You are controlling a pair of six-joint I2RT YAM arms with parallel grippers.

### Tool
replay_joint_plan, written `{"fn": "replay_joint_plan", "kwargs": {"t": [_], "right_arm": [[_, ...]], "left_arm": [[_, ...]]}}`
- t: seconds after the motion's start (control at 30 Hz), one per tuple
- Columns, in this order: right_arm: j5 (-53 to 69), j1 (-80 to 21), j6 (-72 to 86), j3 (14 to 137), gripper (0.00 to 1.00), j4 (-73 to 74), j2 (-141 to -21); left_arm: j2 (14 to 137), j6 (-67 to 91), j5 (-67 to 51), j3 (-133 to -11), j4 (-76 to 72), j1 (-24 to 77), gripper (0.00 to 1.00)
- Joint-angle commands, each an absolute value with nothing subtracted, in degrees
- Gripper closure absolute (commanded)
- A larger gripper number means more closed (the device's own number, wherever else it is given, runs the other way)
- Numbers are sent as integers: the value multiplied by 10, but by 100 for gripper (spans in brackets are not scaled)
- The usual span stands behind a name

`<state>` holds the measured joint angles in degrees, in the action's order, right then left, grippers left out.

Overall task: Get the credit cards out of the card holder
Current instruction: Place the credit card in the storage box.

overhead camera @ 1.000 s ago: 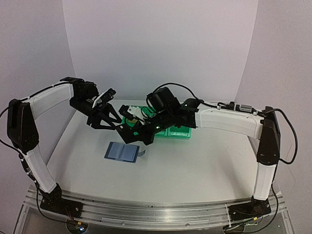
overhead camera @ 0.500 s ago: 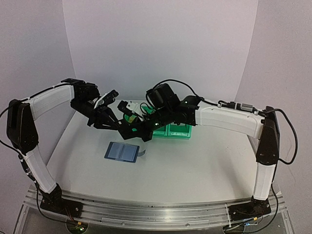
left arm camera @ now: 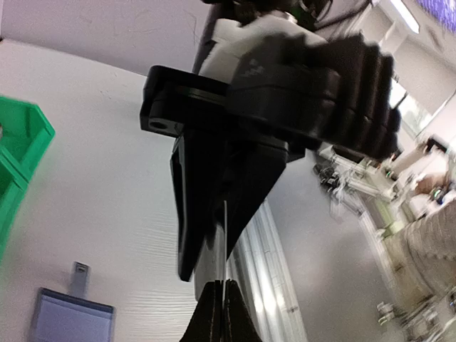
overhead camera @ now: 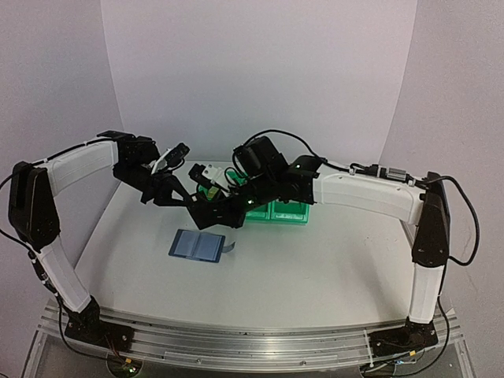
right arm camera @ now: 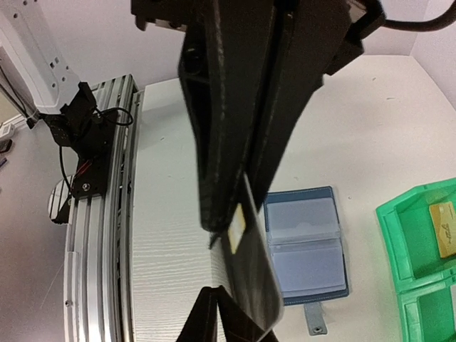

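Clamping black card (right arm camera: 253, 292) in closed left claw (left arm camera: 225, 293), meeting right claw (right arm camera: 217, 303) (state indiscernible), 12 o'clock of card holder (overhead camera: 198, 246).

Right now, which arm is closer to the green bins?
Right. Its wrist hangs right by the green bins, the right claw reaching past their left end. The left claw meets it there, gripping the black card, its arm off to the left.
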<state>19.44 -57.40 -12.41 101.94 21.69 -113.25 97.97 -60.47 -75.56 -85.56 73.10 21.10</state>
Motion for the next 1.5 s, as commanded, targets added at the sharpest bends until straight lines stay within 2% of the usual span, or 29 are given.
{"fn": "replay_joint_plan", "kwargs": {"t": [0.0,0.07,0.13,0.23,0.33,0.47,0.73,0.83,0.97,1.27,1.47], "right_arm": [[-24,-575,-95,1050,49,207,-1129],[-127,-576,-91,1052,43,200,-1120],[-214,-589,-109,1044,40,175,-1110],[-307,-633,-198,1007,37,91,-1099],[-313,-665,-273,949,37,7,-1091],[-323,-680,-313,942,38,-50,-1118],[-515,-708,-421,1074,43,-62,-1261],[-576,-708,-458,1106,48,-75,-1297],[-626,-706,-485,1118,56,-96,-1319],[-653,-699,-519,1142,74,-134,-1349],[-647,-688,-512,1142,98,-135,-1352]], "left_arm": [[927,-184,-804,-750,456,183,100],[899,102,-729,-677,223,158,100],[885,257,-673,-644,101,140,100],[884,404,-610,-627,38,138,100],[879,484,-583,-616,12,142,100],[867,507,-557,-620,34,159,100],[852,531,-539,-619,49,173,100],[850,535,-540,-618,48,173,100],[850,540,-542,-614,44,173,100],[849,547,-544,-607,34,178,100],[847,548,-550,-605,27,182,100]]}}
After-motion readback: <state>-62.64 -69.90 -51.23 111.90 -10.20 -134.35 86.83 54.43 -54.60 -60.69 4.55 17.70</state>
